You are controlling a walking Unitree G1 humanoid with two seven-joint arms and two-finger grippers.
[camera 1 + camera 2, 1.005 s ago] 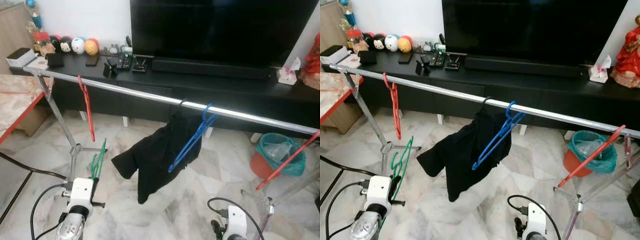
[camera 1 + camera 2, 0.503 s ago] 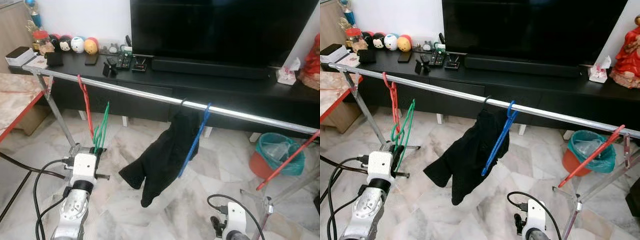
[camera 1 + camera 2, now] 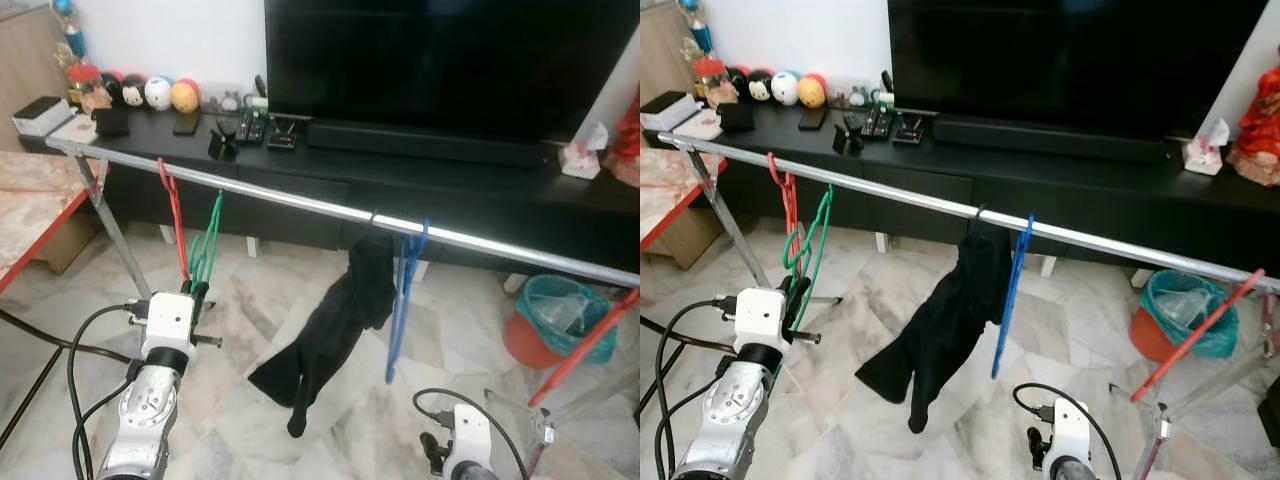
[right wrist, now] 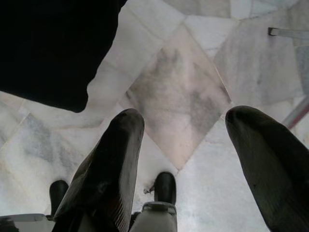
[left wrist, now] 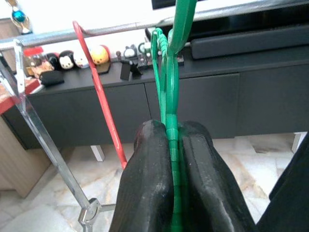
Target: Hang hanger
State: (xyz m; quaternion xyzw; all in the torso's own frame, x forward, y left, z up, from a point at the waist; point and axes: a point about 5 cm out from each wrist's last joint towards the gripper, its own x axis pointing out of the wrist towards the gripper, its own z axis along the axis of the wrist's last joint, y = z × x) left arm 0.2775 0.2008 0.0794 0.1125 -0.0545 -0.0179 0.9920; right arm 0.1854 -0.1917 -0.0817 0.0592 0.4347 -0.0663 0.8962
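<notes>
Green hanger [image 3: 205, 245] raised, hook still short of rail [image 3: 300, 203], left end effector [image 5: 170, 140] clamped

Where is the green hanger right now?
The green hanger is clamped in the left gripper, its hook still short of the rail beside the red hanger.

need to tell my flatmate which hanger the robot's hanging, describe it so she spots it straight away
Find the long silver rail in front of the TV cabinet. Near its left end a red hanger hangs; just right of it is the green hanger, the one clamped in the left gripper.
</notes>
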